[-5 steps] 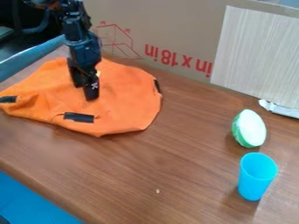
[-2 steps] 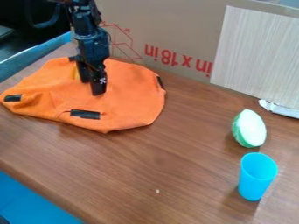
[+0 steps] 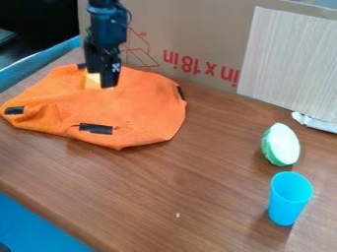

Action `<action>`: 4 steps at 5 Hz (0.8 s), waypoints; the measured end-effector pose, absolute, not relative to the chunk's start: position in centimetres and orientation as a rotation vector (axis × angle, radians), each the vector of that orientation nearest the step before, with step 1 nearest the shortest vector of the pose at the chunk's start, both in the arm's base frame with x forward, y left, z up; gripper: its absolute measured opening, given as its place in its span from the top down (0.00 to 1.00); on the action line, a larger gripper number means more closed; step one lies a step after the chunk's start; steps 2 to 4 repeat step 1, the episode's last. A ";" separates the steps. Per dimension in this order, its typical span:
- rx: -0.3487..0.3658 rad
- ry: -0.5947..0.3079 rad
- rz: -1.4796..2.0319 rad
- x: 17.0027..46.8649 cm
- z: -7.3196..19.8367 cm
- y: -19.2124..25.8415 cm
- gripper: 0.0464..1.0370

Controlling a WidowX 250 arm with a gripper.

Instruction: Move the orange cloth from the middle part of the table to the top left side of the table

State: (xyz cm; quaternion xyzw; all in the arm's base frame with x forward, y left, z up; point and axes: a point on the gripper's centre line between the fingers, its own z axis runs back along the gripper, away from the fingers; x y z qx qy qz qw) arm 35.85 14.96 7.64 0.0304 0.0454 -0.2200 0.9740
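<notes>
Orange cloth (image 3: 141,108) is spread, w/ low folds, over the upper L part of the brown wooden table (image 3: 217,167), as seen in camera view. Black strips are borne at its L end, near edge & R edge; a pale yellow patch (image 3: 91,81) is seen near its far side. Black gripper (image 3: 103,77) is hung, pointed down, over the cloth's far part, just beside the patch; whether the jaws are spread or pressed together cannot be told, nor can contact w/ the cloth. Behind the table, a cardboard sheet (image 3: 197,29) w/ red print is placed; a pale, finely striped panel (image 3: 289,59) is set against its R part, w/ a crumpled white piece (image 3: 316,122) by its lower edge. At R, a green-&-white rounded obj. (image 3: 281,144) is located near an upright blue plastic cup (image 3: 287,199), farther from the camera. A tiny pale speck (image 3: 178,215) is seen nr. lower ctr.
</notes>
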 end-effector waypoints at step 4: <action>0.094 0.061 -0.460 34.9 10.0 15.2 0.04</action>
